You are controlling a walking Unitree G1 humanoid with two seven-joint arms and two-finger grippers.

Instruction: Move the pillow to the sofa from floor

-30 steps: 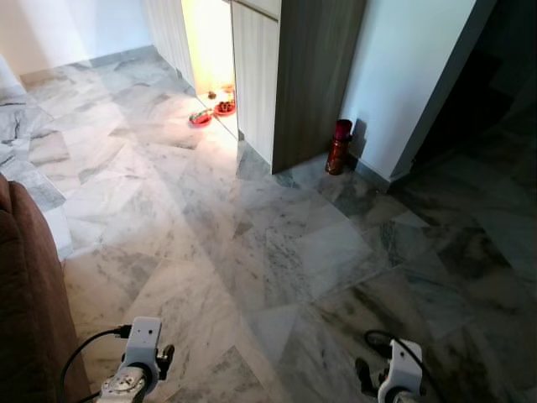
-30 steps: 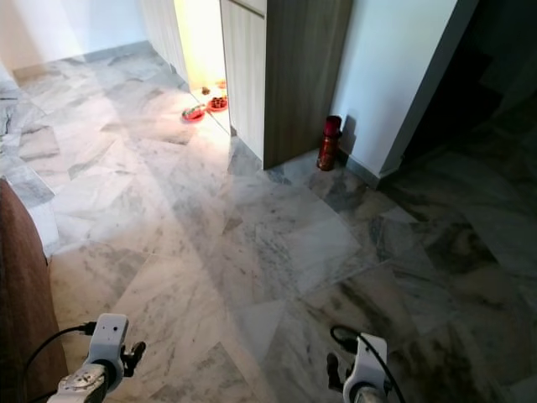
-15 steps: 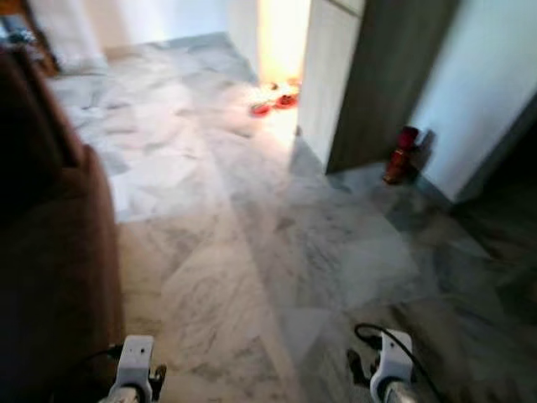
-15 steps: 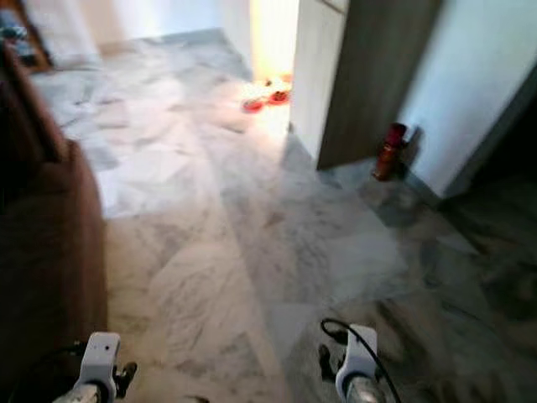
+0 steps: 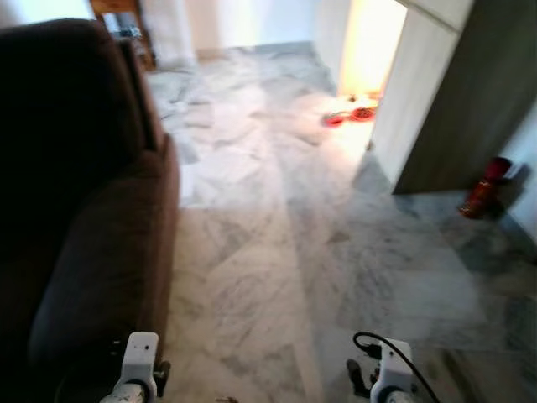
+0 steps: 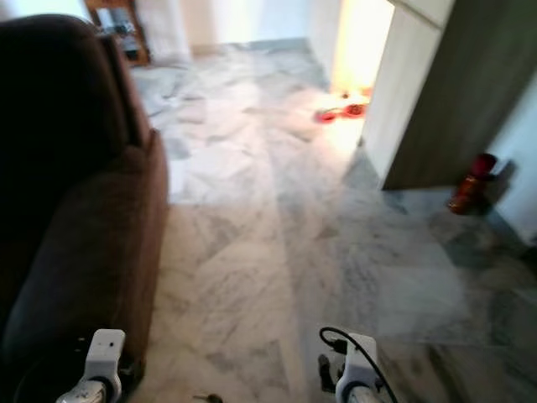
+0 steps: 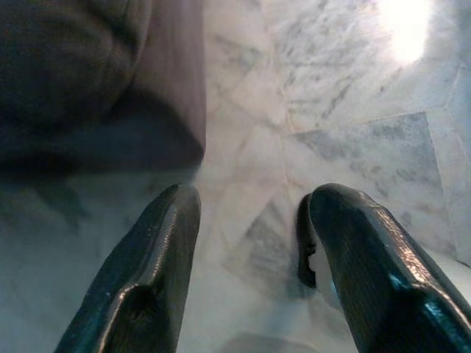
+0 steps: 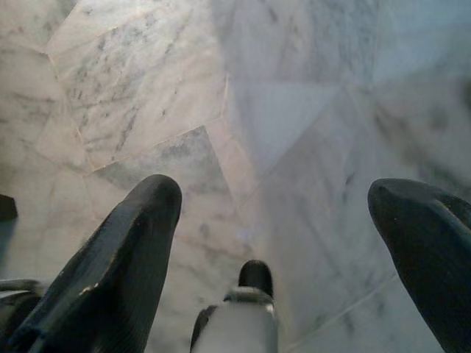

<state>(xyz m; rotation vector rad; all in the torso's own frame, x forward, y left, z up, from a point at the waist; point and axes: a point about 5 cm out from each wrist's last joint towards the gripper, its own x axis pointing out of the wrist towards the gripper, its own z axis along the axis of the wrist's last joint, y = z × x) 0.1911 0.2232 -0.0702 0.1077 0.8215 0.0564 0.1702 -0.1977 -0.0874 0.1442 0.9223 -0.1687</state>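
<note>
A dark brown sofa (image 5: pixel 84 210) stands on my left, its armrest and seat running toward me over the marble floor (image 5: pixel 252 252). Both arms hang low at the bottom edge of the eye views, left wrist (image 5: pixel 138 361) beside the sofa's front and right wrist (image 5: pixel 390 378) over bare floor. My left gripper (image 7: pixel 246 213) is open with nothing between its black fingers; it points down at the floor by the sofa's lower corner (image 7: pixel 96 66). My right gripper (image 8: pixel 276 206) is open wide above marble tiles.
A wood-panelled cabinet (image 5: pixel 453 92) stands at the right beside a brightly lit opening. Red bowls (image 5: pixel 348 115) lie on the floor there. A red bottle (image 5: pixel 484 186) stands by the cabinet's corner. A wooden stand (image 5: pixel 117 8) is at the far back.
The whole picture has swung leftward, so the camera has turned: the sofa now takes up the left side and the cabinet and bottle sit further right. Both arms still hang low.
</note>
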